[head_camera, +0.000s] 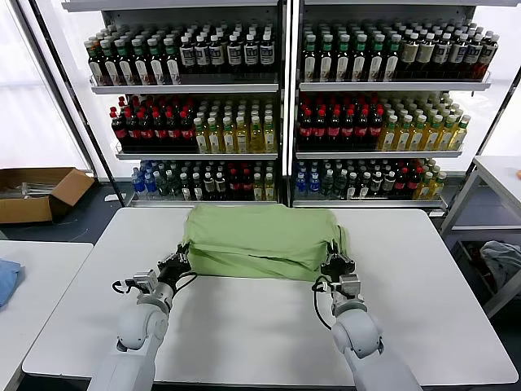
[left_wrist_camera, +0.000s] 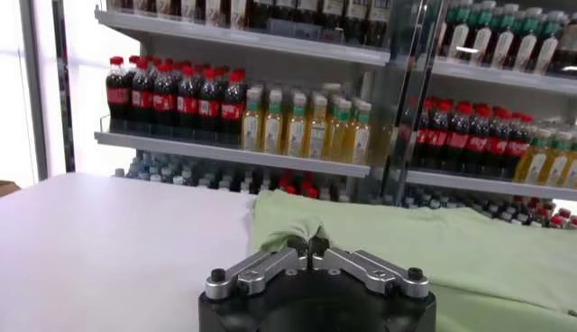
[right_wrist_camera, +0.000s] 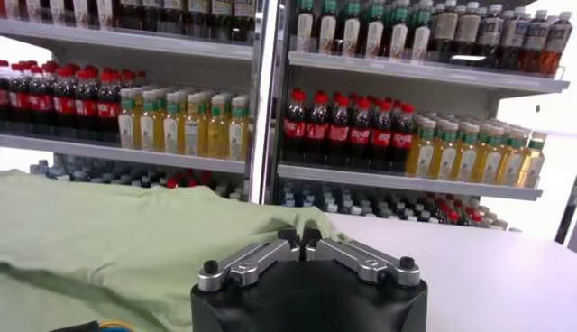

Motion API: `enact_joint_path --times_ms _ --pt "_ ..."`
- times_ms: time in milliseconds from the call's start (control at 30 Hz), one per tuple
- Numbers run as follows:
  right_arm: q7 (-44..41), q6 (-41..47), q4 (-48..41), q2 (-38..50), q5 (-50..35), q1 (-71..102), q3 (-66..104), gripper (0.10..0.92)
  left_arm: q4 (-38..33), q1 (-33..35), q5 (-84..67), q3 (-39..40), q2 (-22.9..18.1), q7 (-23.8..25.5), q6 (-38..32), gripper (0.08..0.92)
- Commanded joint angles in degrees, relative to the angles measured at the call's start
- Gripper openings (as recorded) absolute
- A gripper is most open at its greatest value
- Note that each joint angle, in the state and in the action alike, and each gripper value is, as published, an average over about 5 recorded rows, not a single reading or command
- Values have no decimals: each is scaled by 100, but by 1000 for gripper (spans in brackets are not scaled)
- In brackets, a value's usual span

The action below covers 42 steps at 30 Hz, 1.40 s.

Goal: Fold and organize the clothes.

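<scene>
one light green shirt [head_camera: 259,241] lies folded on the white counter [head_camera: 269,326]; two hands, left hand [head_camera: 181,262] and right hand [head_camera: 336,262], each pinch its near edge.

The right gripper [right_wrist_camera: 301,238] fills the foreground, its two fingers pressed together at the tips, pinching the near edge of the light green shirt [right_wrist_camera: 117,239]. Whether cloth actually lies between the tips is hard to tell, since they meet right at the shirt's corner. The shirt lies in soft folds on the white table [right_wrist_camera: 487,266]. Beyond the shirt stand shelves [right_wrist_camera: 397,180] of bottles: red-capped dark bottles and yellow ones in rows, with smaller bottles lower down.
</scene>
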<state>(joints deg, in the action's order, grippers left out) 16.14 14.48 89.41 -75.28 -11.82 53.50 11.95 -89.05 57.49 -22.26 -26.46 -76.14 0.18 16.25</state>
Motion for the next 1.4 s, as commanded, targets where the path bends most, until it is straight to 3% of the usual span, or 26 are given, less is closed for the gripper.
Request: enact_joint_path --times_ms 33,200,433,667,833,1067,1400 --pt "-45 70 -612 -72 -58 -524 -21 124 433 -296 85 84 -7 44 107 84" --pt "214 121 -540 -236 -398 -616 60 246 243 -262 158 18 7 -15 210 115" --pt "952 665 343 -225 -1491 -355 155 445 -564 88 141 -134 47 -222 694 312" --pt "1209 1123 1284 125 -813 625 265 644 -1203 696 345 -255 119 -233 934 511" --pt "1169 1236 1653 311 -1040 1178 425 782 -1378 956 508 -309 189 -215 1000 659" --pt "973 983 1340 167 -1342 685 292 822 -1407 1027 547 -286 172 -195 988 813" --pt "1258 1517 1764 197 -1315 960 308 823 -1568 1106 419 -406 294 -158 1058 823"
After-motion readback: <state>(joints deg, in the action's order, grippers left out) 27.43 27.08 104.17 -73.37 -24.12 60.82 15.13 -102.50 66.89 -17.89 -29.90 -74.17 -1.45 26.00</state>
